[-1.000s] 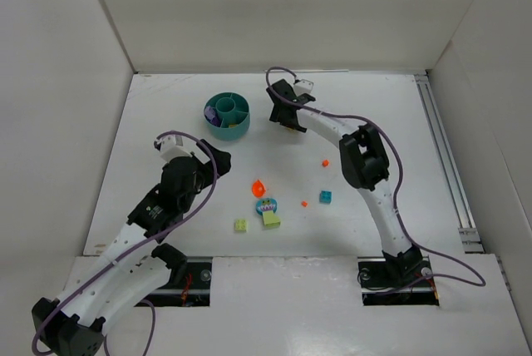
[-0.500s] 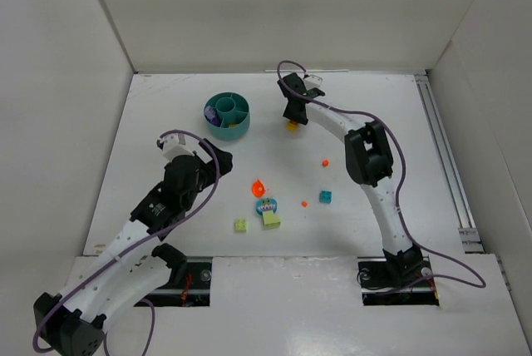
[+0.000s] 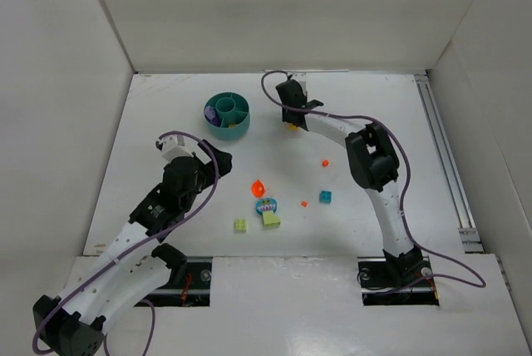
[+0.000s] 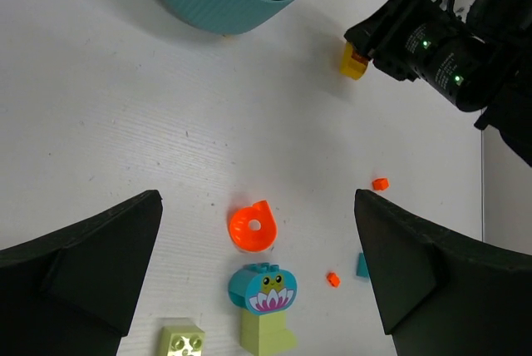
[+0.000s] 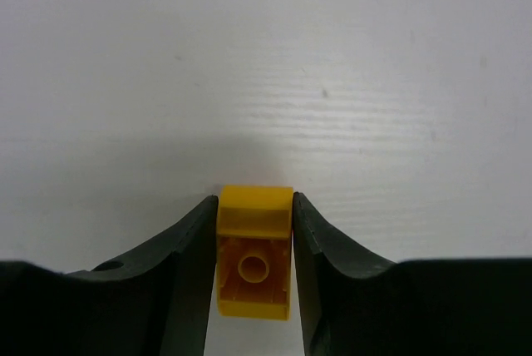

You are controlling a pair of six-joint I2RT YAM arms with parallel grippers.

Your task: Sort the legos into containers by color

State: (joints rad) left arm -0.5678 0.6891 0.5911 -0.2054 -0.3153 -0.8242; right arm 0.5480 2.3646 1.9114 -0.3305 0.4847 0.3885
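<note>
Yellow brick (image 5: 254, 252): one, clamped between the right gripper's (image 5: 254, 210) closed jaws, near the teal bowl (image 3: 227, 115), apart from it. Left gripper (image 4: 256, 206): jaws wide, holding nothing. Loose on the table (image 3: 166, 106): one orange ring (image 4: 252, 227), two orange bits (image 4: 380, 183) (image 4: 332, 279), one teal brick (image 4: 363, 266), one lime brick (image 4: 183, 343), and one frog-printed piece (image 4: 266, 288) touching a lime block (image 4: 266, 333).

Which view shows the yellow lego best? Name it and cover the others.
Right wrist: the yellow lego sits large and sharp at lower centre, pinched in the right gripper. Left wrist shows it small, partly hidden by that gripper. Top external shows only a yellow speck beneath the gripper.
</note>
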